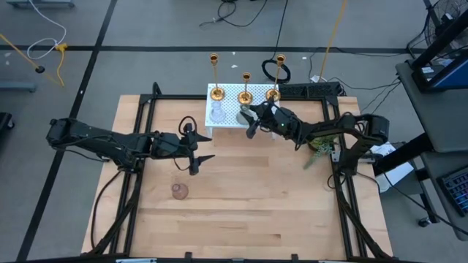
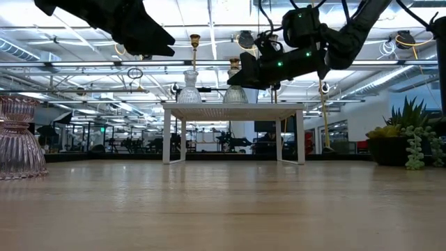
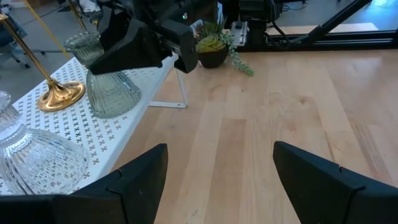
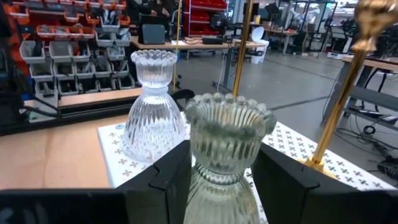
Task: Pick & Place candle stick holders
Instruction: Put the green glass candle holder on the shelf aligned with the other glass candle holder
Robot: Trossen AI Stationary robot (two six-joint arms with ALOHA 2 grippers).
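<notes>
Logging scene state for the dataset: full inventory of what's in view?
gold candlesticks: three, shiny gold, on the white stand along its far side
clear glass holder: one, clear, on the stand's left part
greenish glass holder: one, pale green, on the stand, between the right gripper's fingers
pink glass holder: one, pink, on the table, near-left
white stand: one, white perforated, far middle of the table
potted plant: one, green, right side of the table
table: one, light wood
left gripper: open, above the table, left of centre
right gripper: around the greenish holder
</notes>
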